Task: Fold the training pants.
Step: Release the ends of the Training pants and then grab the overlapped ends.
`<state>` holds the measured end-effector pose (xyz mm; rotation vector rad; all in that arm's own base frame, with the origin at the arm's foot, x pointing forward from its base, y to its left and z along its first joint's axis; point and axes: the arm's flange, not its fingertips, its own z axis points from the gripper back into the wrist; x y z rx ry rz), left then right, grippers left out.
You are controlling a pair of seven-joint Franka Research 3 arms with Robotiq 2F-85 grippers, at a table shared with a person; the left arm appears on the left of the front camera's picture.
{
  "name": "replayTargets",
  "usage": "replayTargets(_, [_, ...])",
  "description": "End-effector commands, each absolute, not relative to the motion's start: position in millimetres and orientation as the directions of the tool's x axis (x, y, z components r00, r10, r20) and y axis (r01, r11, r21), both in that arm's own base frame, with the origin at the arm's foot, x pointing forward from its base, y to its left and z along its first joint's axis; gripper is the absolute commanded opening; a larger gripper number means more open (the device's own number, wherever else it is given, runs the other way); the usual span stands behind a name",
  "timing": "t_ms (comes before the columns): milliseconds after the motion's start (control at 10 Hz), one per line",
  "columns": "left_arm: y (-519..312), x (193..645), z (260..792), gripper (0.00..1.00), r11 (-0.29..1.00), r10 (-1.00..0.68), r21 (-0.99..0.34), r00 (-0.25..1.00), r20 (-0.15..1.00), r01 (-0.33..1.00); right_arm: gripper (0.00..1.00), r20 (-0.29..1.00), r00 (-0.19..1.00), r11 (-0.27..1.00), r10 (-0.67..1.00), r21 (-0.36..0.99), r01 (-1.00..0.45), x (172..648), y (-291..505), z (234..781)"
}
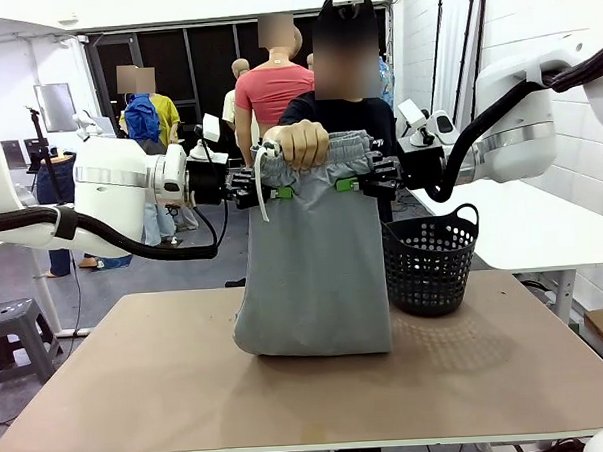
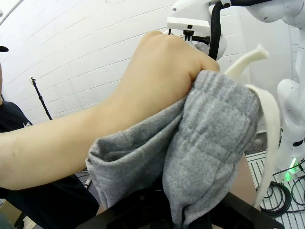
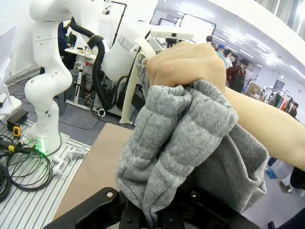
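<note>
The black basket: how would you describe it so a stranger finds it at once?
Start at the brown table in the front view. On its far side, just right of the hanging grey training pants, stands the basket. It alone is black, round, perforated plastic with a handle; its neighbour is soft cloth.

Light grey training pants (image 1: 311, 271), soft knit, hung upright by the gathered waistband (image 1: 346, 144), bunched tight at the top; white drawstring (image 1: 262, 188) dangling at picture left; seemingly doubled over lengthwise, lower fold resting on the worktop (image 1: 139, 393), mid-width.
</note>
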<state>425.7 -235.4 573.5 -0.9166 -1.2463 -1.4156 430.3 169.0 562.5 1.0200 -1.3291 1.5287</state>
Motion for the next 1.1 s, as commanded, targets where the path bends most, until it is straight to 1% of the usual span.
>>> replayTargets(0, [-235.6,425.5,577.1,0.0,0.038,-0.194,0.22,-0.209,0.959,0.975,0.0,0.946,-0.318,-0.072,0.06,-0.313,-0.947,424.8,169.7,560.1])
replayTargets(300, [-235.4,425.7,573.5,0.0,0.028,-0.194,0.225,-0.215,0.957,0.974,0.0,0.947,-0.308,-0.064,0.088,-0.304,-0.951,434.2,168.0,562.1])
replayTargets(400, [-233.8,425.6,575.1,0.02,0.031,-0.202,0.23,-0.219,0.955,0.973,0.09,0.948,-0.307,-0.058,0.082,-0.303,-0.951,434.0,167.6,563.6])
replayTargets(500, [-229.3,426.5,575.5,0.22,0.055,-0.191,0.248,-0.234,0.954,0.967,0.29,0.949,-0.299,-0.052,0.097,-0.295,-0.954,434.3,167.7,562.2])
replayTargets(800, [-225.5,427.9,574.9,0.82,0.083,-0.183,0.234,-0.216,0.959,0.969,0.89,0.955,-0.281,-0.045,0.094,-0.278,-0.96,438.0,170.0,561.7])
replayTargets(900, [-225.2,428.3,576.0,1.0,0.088,-0.176,0.233,-0.215,0.961,0.968,1.0,0.958,-0.271,-0.039,0.099,-0.268,-0.963,438.5,168.4,562.4])
replayTargets(1000, [-225.6,428.2,575.4,1.0,0.087,-0.173,0.232,-0.215,0.961,0.969,1.0,0.959,-0.268,-0.037,0.098,-0.265,-0.963,439.2,166.6,562.7])
